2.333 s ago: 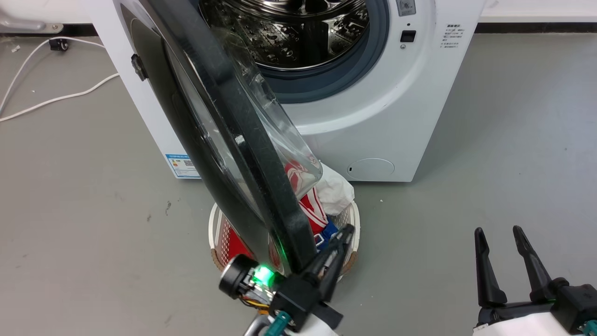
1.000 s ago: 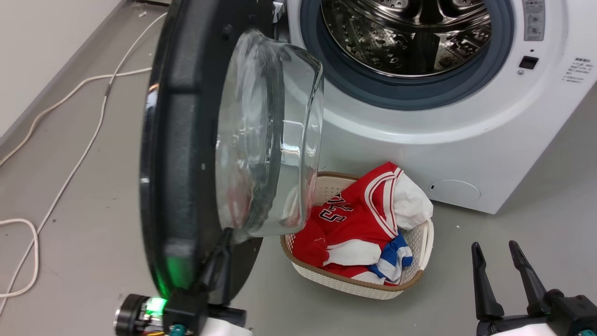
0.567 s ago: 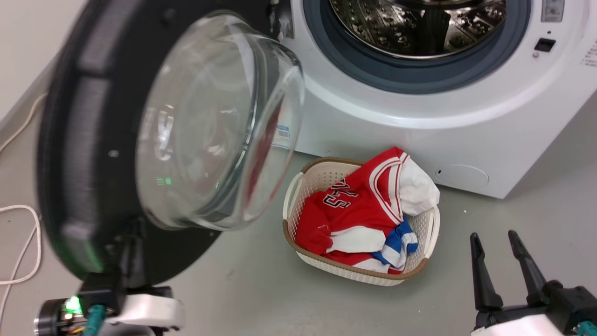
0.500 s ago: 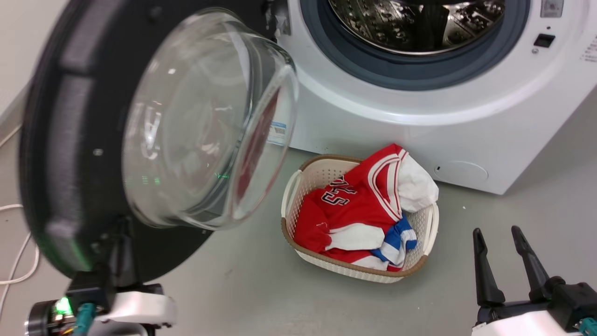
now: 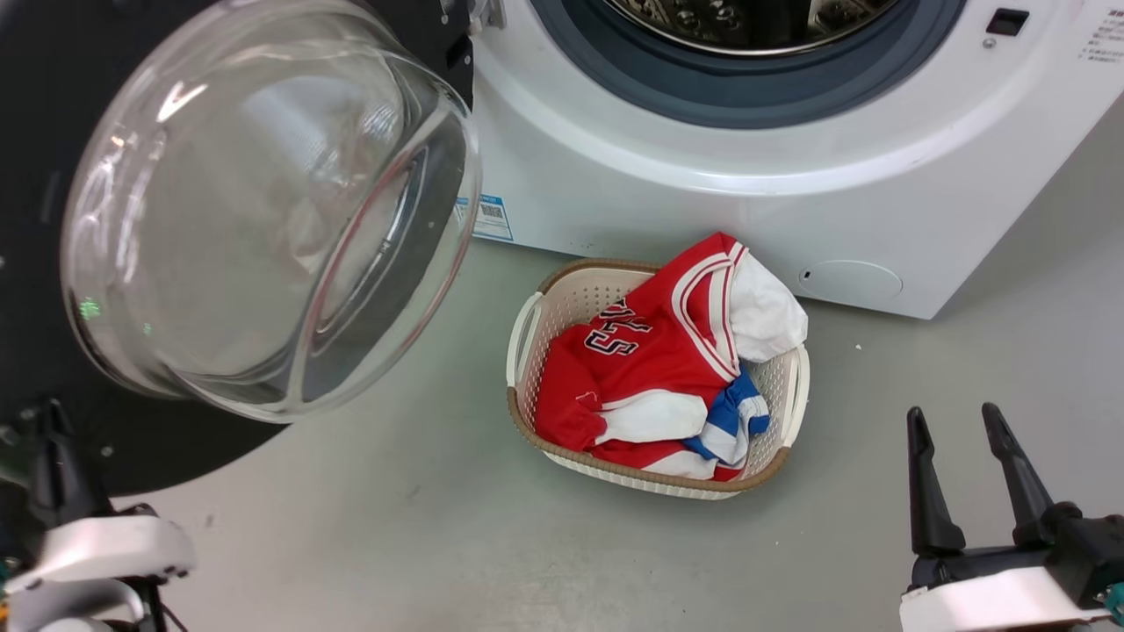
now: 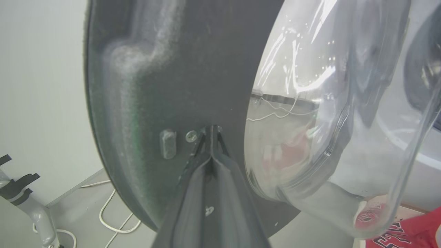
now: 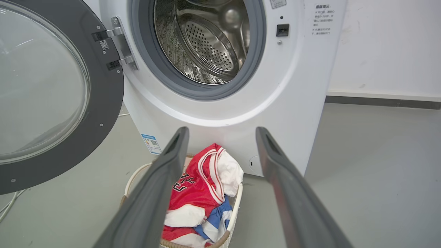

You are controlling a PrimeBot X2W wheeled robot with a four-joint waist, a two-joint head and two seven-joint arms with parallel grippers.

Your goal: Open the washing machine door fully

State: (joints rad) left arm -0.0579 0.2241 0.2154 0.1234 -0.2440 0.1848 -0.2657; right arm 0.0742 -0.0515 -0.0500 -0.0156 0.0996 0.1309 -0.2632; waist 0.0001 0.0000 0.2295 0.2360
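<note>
Pressed together, the two fingers of my left gripper (image 6: 211, 129) meet at a point and rest with their tips on the dark inner face of the washing machine door (image 6: 155, 86), just beside a small screw (image 6: 190, 136). Whether they pinch any part of the door I cannot tell. The door's clear glass bowl (image 5: 263, 202) bulges out just to the side of those fingers, and a white cable (image 6: 113, 220) lies on the floor behind the door's lower edge.

On my other side, my right gripper (image 5: 954, 412) hangs over the grey floor (image 5: 395, 527) with its fingers spread apart and nothing between them.

Ahead of it a cream laundry basket (image 5: 525, 326) stands on the floor close to the foot of the washing machine (image 5: 667, 202), with a red jersey (image 5: 632, 369) and white and blue cloth heaped inside.

The door stands wide on its metal hinge (image 7: 119, 41) at the machine's left, inner side turned out into the room. Beyond it the grey rubber ring (image 7: 193, 90) and the perforated steel drum (image 7: 203, 44) lie fully uncovered. A small blue label (image 5: 492, 218) sits low on the white front.
</note>
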